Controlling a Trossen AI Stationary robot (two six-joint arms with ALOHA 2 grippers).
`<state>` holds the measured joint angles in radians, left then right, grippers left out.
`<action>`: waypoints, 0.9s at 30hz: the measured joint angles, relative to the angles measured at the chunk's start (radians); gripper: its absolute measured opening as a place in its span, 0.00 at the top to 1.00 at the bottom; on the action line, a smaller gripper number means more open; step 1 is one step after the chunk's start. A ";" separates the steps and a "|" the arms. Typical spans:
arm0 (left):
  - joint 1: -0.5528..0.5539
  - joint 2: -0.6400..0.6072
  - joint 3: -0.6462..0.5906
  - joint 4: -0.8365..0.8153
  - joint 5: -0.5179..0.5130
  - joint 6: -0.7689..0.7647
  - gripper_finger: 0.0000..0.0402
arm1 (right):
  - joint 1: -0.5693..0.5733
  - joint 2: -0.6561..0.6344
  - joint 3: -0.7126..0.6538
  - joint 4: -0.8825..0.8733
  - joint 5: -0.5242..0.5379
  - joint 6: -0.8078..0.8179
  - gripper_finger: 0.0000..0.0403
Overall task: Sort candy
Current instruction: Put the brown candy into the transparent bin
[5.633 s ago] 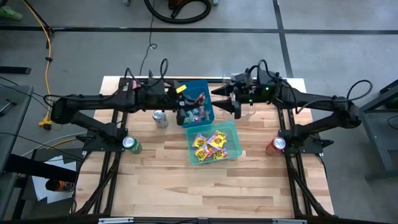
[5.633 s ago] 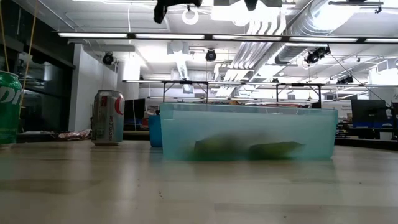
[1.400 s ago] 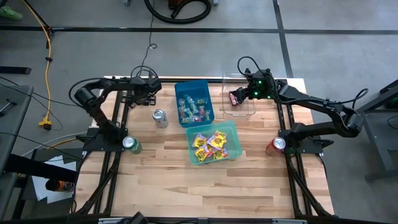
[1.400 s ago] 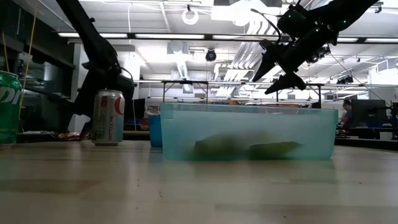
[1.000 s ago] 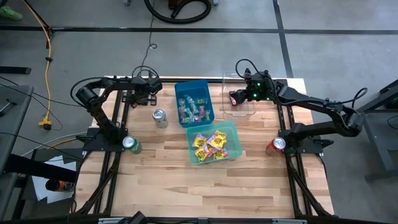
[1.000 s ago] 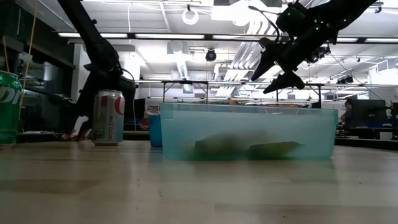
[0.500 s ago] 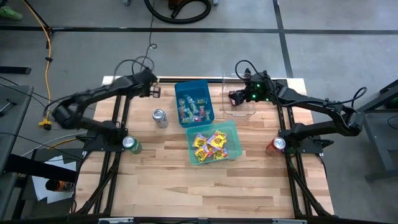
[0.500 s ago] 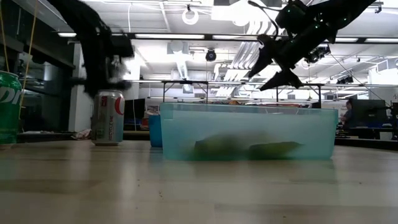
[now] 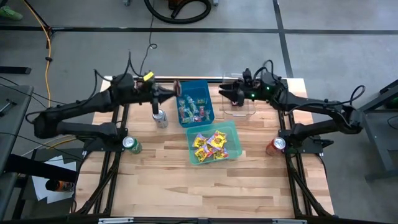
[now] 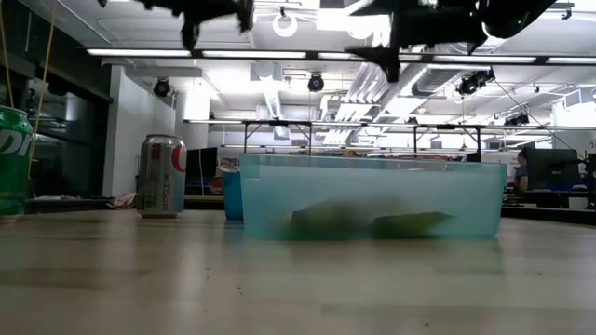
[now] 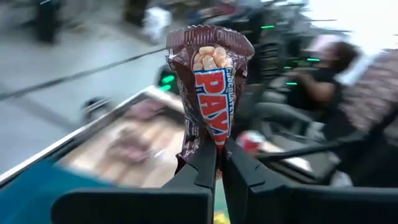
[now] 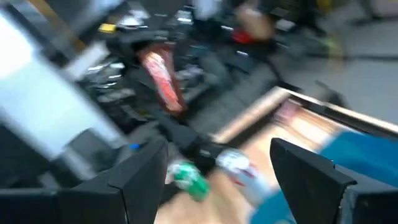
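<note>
Left jaws [image 11: 217, 163] clamp maroon candy bar [image 11: 210, 87] beside blue bin [image 9: 194, 103]; right jaws [image 12: 217, 163] spread, empty.

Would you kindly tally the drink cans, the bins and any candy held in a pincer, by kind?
Drink cans: 3 (silver can, green can, red can)
Bins: 3 (blue bin, teal bin, clear bin)
Held candy: 1 (candy bar in the left pincer)
Total: 7
</note>
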<state>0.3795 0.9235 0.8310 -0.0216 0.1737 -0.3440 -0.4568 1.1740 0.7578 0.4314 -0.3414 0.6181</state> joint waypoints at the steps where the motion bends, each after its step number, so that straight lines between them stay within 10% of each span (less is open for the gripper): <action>1: -0.033 0.013 0.000 0.038 0.001 0.012 1.00 | 0.018 0.000 0.000 0.037 -0.016 -0.017 0.31; 8: -0.187 0.193 0.000 0.251 -0.004 0.034 1.00 | 0.180 0.000 0.004 0.176 0.032 -0.140 0.31; 17: -0.211 0.329 0.000 0.397 0.035 -0.010 1.00 | 0.328 0.035 0.217 -0.245 0.196 -0.415 0.31; 27: -0.215 0.326 0.000 0.418 0.036 0.003 1.00 | 0.311 0.065 0.286 -0.344 0.259 -0.317 0.31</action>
<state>0.1641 1.2491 0.8310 0.3968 0.2096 -0.3413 -0.1461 1.2387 1.0439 0.0875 -0.0828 0.3007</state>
